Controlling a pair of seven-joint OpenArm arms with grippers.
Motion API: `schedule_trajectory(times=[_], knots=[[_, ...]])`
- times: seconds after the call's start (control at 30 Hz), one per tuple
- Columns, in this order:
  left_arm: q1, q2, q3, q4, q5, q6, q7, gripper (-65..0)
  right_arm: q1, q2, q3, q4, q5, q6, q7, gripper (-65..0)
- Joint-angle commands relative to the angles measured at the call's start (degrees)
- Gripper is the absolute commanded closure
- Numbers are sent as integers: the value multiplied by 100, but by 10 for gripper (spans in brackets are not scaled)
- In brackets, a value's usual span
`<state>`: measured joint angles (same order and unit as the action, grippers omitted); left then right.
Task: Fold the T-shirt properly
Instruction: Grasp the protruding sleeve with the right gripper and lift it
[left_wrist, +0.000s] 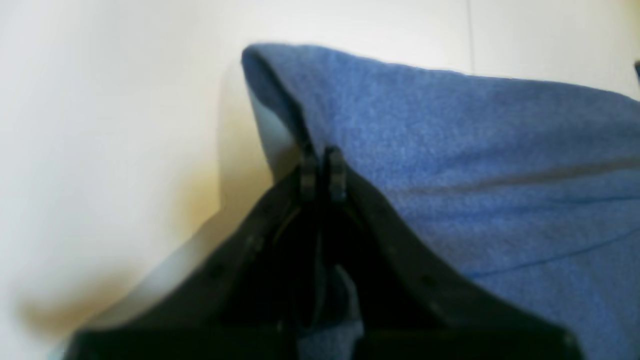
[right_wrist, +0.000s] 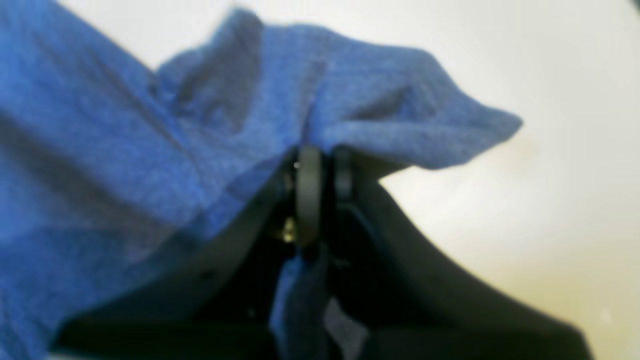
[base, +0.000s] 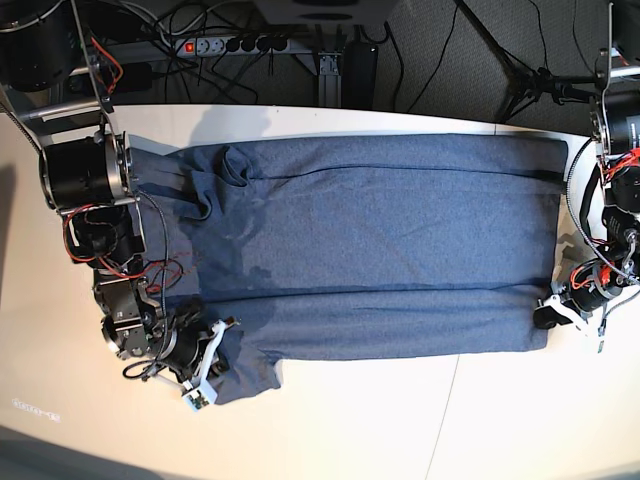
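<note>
**Both grippers pinched the near edge of the shirt, ready for the next fold**

Nearest the camera, along the front edge of the table (base: 400, 420), each arm held one end of the T-shirt's (base: 380, 230) near long edge. The right gripper (right_wrist: 325, 165) had its fingers pressed together on a bunched corner by the sleeve, with cloth trapped between them and humped up over the tips. The left gripper (left_wrist: 322, 172) was likewise clamped on the cloth's edge at the opposite end, a thin layer caught between its fingers. Gripping both ends probably let the arms lift that edge evenly and carry it over. Farther back, the T-shirt lay spread plain side up across the table, one lengthwise band already doubled along its far side. Beyond the table's far edge sat a power strip (base: 240, 45) and cables.
</note>
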<state>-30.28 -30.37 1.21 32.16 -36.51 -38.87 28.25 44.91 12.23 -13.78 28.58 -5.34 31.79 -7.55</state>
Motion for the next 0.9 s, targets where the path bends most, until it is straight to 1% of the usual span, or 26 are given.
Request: schedule_trajectory(times=[0.0,0.13,0.23,0.33,0.47,0.57,0.7,0.87], knots=[[-160,-188,-22,190,-68,-113,-146,0,105,42,22,271,61,57,76,0],[-57,-308,-22,531,-7,-113,-142,0,-387,122,22,1093,68,57,44,0],[107,-310,-22,776,92,-113,-142,0,-817,262,22,1742,66,55,46,0],[339,-313,-22,1023,98,-113,-146,0,-1237,496,22,2441,90,55,46,0],[638,-313,-22,1456,122,-113,-144,0,-1725,898,22,3320,352,55,42,0],[776,-306,-22,1722,118,-113,-146,0,-1985,1097,22,3753,433,55,39,0],[837,-308,-22,1812,120,-113,-146,0,-2197,1209,22,4098,428,50,39,0],[839,-310,-22,1814,170,-113,-146,0,-2159,1204,22,4111,236,33,31,0]])
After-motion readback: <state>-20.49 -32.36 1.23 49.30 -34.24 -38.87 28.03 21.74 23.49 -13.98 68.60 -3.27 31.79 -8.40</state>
